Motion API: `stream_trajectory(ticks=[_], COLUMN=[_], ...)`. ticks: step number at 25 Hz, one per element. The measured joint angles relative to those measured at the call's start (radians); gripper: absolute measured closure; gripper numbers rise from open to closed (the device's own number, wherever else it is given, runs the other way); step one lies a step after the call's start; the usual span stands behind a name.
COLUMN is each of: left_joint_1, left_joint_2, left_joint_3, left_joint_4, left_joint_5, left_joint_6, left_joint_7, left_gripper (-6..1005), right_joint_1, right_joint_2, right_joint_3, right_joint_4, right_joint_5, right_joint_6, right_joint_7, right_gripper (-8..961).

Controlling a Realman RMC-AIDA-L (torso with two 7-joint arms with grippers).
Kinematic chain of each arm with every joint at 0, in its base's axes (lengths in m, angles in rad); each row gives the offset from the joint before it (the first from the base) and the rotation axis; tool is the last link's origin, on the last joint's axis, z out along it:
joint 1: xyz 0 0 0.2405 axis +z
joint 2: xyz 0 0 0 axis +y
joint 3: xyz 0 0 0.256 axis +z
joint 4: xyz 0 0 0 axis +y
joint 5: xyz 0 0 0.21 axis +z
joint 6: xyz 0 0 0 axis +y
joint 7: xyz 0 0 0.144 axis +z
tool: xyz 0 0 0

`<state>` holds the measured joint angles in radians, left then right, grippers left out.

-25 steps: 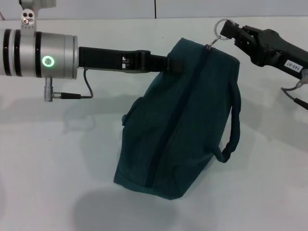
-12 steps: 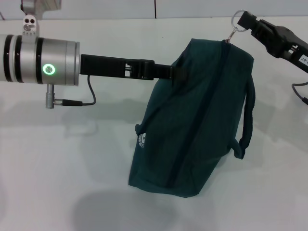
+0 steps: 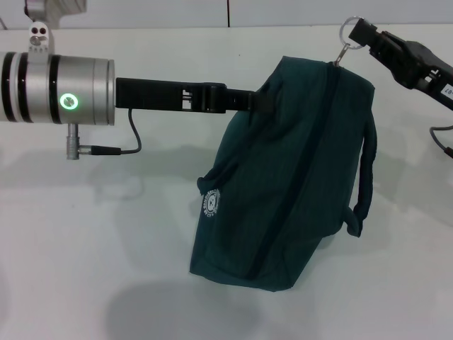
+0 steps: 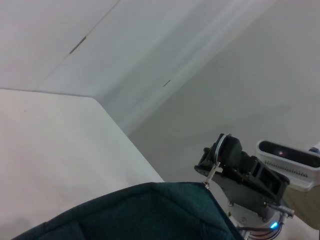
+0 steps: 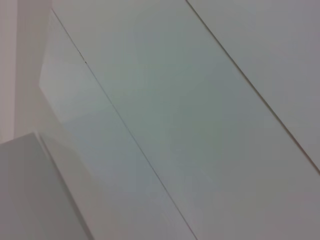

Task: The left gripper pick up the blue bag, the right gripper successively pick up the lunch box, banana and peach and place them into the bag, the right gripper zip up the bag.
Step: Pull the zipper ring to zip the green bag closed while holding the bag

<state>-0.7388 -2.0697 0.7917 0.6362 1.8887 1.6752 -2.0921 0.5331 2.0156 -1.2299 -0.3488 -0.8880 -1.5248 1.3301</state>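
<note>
The blue bag (image 3: 283,184) hangs tilted above the white table (image 3: 85,248), its zipper line closed along the top and its round white logo (image 3: 211,204) facing me. My left gripper (image 3: 256,99) is shut on the bag's upper edge at its handle. My right gripper (image 3: 356,32) is shut on the metal ring zipper pull (image 3: 345,30) at the bag's top right corner. The left wrist view shows the bag's top (image 4: 150,212) and the right gripper (image 4: 222,152) pinching the ring. The lunch box, banana and peach are out of view.
The bag's second loop handle (image 3: 364,177) dangles on its right side. The left arm's silver wrist (image 3: 56,88) reaches in from the left, with a cable (image 3: 131,138) hanging below it. The right wrist view shows only pale wall panels (image 5: 200,125).
The bag has swung to the right and turned its logo into view over the last second. The right gripper moved right and up with the ring. Little differs from half a second ago.
</note>
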Motion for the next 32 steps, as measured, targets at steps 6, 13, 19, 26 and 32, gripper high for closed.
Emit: stream_trajectory(ticks=[6,13,19,26,32], left_joint_1=[0.001,0.004,0.004,0.012,0.026], left_joint_2=[0.001,0.001,-0.006,-0.001,0.012], left_joint_3=[0.004,0.004,0.006,-0.001,-0.002], left_joint_4=[0.0,0.002,0.002,0.0,-0.005], left_joint_5=[-0.016,-0.032,-0.051,-0.053,-0.062], left_joint_6=[0.017,0.058,0.088,0.021,-0.106], left_joint_7=[0.0,0.015,0.04,0.044,0.033], left_gripper=[936,938,940,940,939], right_joint_1=[-0.008,-0.021,-0.022,-0.022,-0.024], right_joint_2=[0.0,-0.003,-0.009,-0.01,-0.008], right_joint_3=[0.0,0.021,0.023,0.022,0.017], right_joint_4=[0.001,0.001,0.001,-0.001,-0.001], right_joint_5=[0.0,0.001,0.002,-0.003,-0.007], right_joint_6=[-0.002,-0.018,-0.047,-0.055,-0.065], right_joint_7=[0.0,0.048,0.12,0.14,0.141], right_gripper=[941,941,941,940,940])
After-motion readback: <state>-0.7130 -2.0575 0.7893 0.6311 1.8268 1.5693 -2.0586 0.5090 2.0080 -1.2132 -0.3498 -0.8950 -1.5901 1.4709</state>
